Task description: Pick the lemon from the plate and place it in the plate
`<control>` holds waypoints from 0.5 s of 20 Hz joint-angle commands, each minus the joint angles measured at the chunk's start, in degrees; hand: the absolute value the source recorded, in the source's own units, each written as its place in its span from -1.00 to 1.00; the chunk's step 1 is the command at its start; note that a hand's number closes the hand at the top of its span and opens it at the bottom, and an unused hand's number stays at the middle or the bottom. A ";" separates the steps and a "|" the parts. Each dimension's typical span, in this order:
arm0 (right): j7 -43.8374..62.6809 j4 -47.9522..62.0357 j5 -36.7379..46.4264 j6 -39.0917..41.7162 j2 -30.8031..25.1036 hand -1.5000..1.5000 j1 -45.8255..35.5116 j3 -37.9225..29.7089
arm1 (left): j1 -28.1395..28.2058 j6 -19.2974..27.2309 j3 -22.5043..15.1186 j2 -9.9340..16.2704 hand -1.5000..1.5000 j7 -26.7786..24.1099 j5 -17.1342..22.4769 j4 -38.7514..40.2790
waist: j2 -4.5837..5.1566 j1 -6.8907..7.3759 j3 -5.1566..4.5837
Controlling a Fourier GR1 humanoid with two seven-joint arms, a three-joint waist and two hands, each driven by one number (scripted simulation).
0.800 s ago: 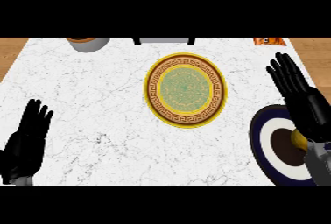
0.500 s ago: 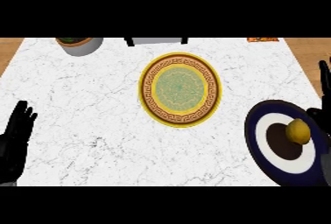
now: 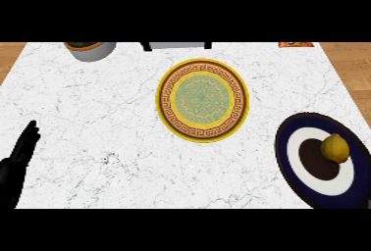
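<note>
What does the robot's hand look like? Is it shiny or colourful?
Only the left hand shows, at the view's left edge. It is plain black, with long, slim fingers. No markings or cables show, and no forearm. The right hand is out of view.

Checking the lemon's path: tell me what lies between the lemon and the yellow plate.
In the head view, between the lemon and the yellow plate lie only the dark blue plate's white ring and rim and bare marble counter.
</note>
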 commanded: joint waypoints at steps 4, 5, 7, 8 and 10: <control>0.69 -15.56 6.85 -4.93 8.12 -1.00 14.42 8.12 | -6.33 -0.10 -2.52 -3.05 0.00 -0.62 -5.03 4.80 | 0.15 2.30 -0.08; 7.37 -16.88 8.82 -6.36 3.53 -1.00 16.40 9.43 | -2.88 0.90 -3.39 -3.59 0.00 -1.98 -5.81 2.76 | 0.11 2.51 -0.13; 13.61 -18.05 10.31 -4.59 0.00 -1.00 21.45 12.51 | -3.65 0.69 -3.12 -2.91 0.00 -0.98 -5.90 3.61 | 0.13 2.23 -0.20; 15.87 -17.36 11.99 -5.03 -1.58 -1.00 23.32 13.47 | -3.19 -0.97 -1.99 -2.10 0.00 -1.94 -4.23 3.72 | 0.20 2.54 -0.23; 22.99 -16.36 14.87 -6.75 -5.18 -1.00 24.47 15.78 | -4.41 -1.47 -1.62 -1.46 0.00 -1.05 -4.12 3.19 | 0.40 3.13 -0.27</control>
